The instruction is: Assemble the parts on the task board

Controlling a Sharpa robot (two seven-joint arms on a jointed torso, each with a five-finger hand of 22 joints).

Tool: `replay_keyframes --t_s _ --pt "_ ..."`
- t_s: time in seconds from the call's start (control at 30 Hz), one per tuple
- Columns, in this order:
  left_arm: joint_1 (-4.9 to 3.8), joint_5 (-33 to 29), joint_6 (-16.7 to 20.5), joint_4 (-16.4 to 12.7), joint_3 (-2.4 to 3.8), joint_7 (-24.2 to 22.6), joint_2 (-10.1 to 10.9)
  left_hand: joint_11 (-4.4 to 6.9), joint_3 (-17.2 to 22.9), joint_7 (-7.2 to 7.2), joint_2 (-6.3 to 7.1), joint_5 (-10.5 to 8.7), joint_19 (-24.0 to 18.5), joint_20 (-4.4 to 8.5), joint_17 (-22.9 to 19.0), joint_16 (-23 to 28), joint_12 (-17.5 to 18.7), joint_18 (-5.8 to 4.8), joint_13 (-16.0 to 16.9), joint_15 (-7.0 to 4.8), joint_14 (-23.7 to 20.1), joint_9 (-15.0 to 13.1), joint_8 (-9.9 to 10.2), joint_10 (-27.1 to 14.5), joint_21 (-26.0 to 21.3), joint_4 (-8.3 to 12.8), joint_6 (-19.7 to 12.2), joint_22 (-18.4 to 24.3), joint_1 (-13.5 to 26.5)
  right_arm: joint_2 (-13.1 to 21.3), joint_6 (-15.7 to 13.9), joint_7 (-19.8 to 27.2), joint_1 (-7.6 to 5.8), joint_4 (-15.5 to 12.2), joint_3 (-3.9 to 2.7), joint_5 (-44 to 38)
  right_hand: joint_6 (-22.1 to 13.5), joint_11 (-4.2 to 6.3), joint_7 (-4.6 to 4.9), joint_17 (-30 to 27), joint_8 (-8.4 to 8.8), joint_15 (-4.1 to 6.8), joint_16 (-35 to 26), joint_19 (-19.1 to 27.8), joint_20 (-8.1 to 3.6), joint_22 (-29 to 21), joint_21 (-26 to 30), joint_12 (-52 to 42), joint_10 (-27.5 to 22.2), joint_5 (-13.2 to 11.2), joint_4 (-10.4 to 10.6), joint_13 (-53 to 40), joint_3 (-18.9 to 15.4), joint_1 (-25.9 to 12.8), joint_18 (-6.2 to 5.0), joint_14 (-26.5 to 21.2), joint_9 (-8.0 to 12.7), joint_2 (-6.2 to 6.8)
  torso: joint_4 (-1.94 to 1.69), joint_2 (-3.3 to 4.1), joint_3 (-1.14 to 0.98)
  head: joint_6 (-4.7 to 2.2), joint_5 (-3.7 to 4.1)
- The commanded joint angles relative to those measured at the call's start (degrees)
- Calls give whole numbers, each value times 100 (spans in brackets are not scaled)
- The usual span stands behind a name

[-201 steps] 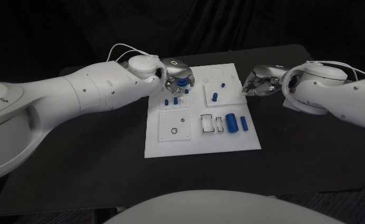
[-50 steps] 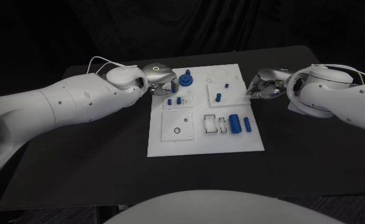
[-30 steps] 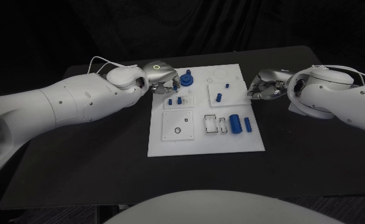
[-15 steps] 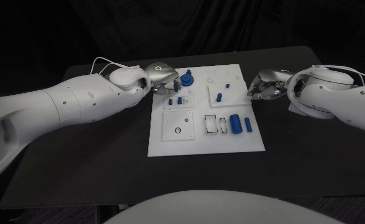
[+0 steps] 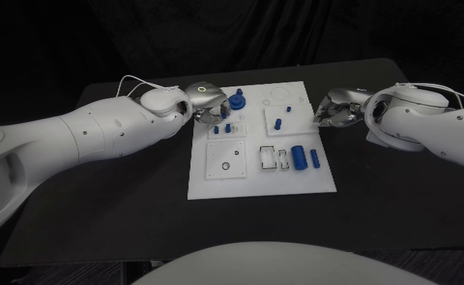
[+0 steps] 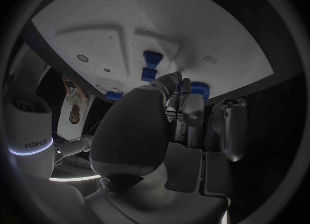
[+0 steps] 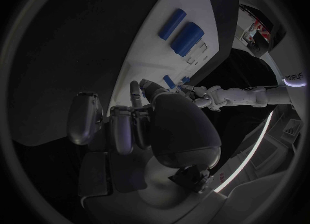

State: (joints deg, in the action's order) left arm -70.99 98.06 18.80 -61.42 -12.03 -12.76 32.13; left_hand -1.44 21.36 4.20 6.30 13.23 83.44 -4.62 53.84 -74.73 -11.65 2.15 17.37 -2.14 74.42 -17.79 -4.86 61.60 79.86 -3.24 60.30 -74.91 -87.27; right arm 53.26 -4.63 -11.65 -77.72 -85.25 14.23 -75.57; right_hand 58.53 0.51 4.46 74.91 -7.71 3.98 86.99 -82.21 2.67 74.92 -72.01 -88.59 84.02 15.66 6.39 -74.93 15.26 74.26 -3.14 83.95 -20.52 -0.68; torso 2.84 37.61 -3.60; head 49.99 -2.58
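The white task board [image 5: 261, 178] lies mid-table. A blue round part with a stem [image 5: 237, 102] stands at its far left corner. My left hand [image 5: 207, 102] is right beside that part, and its fingertips [image 6: 186, 86] reach the blue round part [image 6: 199, 88] in the left wrist view. Whether they grip it is hidden. Two small blue pegs [image 5: 221, 127] stand just nearer, and another peg [image 5: 277, 123] stands to the right. Two blue cylinders [image 5: 304, 157] lie at the board's right side. My right hand [image 5: 334, 110] hovers off the right edge, fingers [image 7: 123, 128] curled in on nothing.
A square plate with a small dark ring [image 5: 224, 161] and two upright slots [image 5: 271, 158] sit on the board's near half. My left forearm [image 5: 106, 127] stretches over the table left of the board. Bare black table [image 5: 116, 211] surrounds the board.
My left hand and forearm have edged slightly right, closer to the blue round part, which stays put. The right hand has not moved.
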Motion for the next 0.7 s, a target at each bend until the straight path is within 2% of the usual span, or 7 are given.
replay_keyframes --t_s 0.03,0.3,0.33,0.4,0.43,0.53,0.7 --pt "45 23 -124 -6 -14 -29 -17 6 11 11 7 24 -15 0 -13 32 -2 41 -1 34 -27 8 27 43 -6 35 -13 -1171 -5 2 12 -49 17 -3 -4 -8 41 -34 11 1202 1 -36 -36 33 9 942 23 35 405 3 -41 -1319 -3 6 -91 489 -6 -30 -5 1 -1 1 0" --pt "52 23 -146 -2 -13 -19 -11 7 16 -6 24 15 -23 1 -31 49 31 43 -12 35 -37 33 78 22 -19 50 -87 -1167 -5 2 17 -51 17 -5 -4 -8 41 -34 11 1202 1 -36 -36 33 9 942 23 35 405 3 -41 -1319 -3 6 -91 489 -6 -30 -1 0 1 1 -2" --pt "53 23 -149 -2 -13 -13 -8 22 19 -49 43 -19 -31 0 -44 61 68 46 -26 25 -44 69 135 -11 -32 53 -224 -1164 7 1 17 -50 17 -6 -4 -8 41 -34 11 1202 1 -36 -36 33 9 942 23 35 405 3 -41 -1319 -3 6 -91 489 -6 -30 0 0 1 1 -7" --pt "55 23 -151 -5 -13 17 0 18 40 -257 98 -109 -52 0 -90 98 187 53 -73 2 -72 189 143 -130 -69 45 -704 -1154 47 1 17 -50 17 -7 -4 -8 41 -34 11 1202 1 -36 -36 33 9 942 23 35 405 3 -41 -1319 -3 6 -91 489 -6 -30 0 1 0 1 -16" --pt "56 23 -147 -7 -13 42 5 -29 49 -401 139 -156 -73 -2 -124 123 300 60 -114 29 -95 261 140 -304 -103 35 -989 -1145 76 2 18 -50 17 -8 -4 -8 41 -34 11 1202 1 -36 -36 33 9 942 23 35 405 3 -41 -1319 -3 6 -91 489 -6 -30 -2 0 0 1 -18" --pt "59 23 -107 -6 -13 119 25 -105 -9 -617 216 -278 -125 -14 -232 197 510 76 -161 69 -175 435 138 -758 -193 -2 -1641 -1121 142 9 21 -51 17 -12 -4 -8 41 -34 11 1202 1 -36 -36 33 9 942 23 35 405 3 -41 -1319 -3 6 -91 489 -6 -30 -2 0 0 1 -29" --pt "64 23 108 -8 -13 215 102 -148 -303 -815 210 -344 -153 -38 -224 204 580 90 -97 101 -182 705 154 -1208 -270 -49 -2503 -1104 76 29 13 -50 17 -28 -4 -8 41 -34 11 1202 1 -36 -36 33 9 942 23 35 405 3 -41 -1319 -3 6 -91 489 -6 -30 -4 -2 1 1 -25"
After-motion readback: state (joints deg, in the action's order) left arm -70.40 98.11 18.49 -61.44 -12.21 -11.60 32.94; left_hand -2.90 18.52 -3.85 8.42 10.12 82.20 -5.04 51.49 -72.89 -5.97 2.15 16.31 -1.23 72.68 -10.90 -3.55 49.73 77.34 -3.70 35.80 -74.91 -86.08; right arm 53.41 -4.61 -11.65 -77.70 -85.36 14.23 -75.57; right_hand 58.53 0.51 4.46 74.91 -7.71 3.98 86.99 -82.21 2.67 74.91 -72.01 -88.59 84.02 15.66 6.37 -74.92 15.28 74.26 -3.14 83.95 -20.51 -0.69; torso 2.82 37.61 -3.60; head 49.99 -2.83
